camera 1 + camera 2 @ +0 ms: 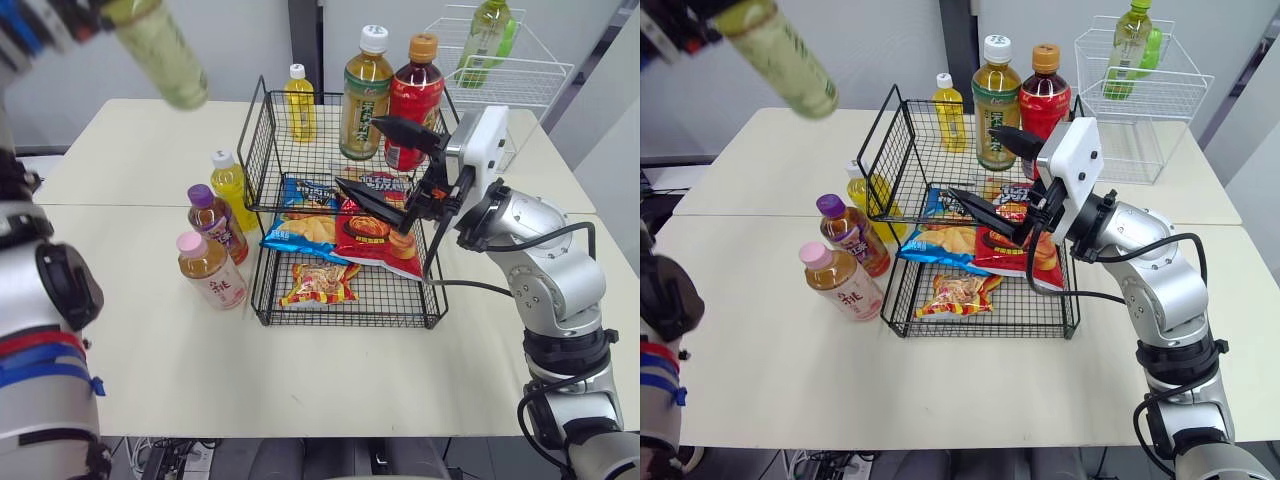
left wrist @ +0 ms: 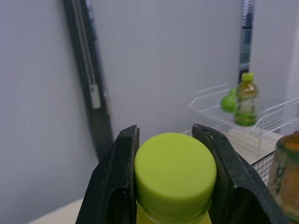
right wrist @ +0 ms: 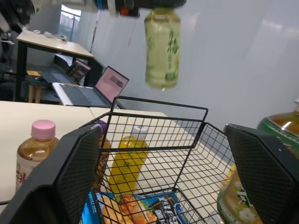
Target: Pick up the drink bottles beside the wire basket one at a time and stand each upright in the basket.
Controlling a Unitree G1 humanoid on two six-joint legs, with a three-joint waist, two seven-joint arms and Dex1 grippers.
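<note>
Head pair over basket (image 1: 350, 323); wrists close-up

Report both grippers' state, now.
Left gripper: shut on the pale green tea bottle with a lime cap, held aloft.
Right gripper: open, empty, by the black wire basket.

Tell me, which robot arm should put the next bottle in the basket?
Left. The left gripper is shut on the green-capped bottle, held high above the table. The right gripper is open and empty, over the wire basket.
</note>
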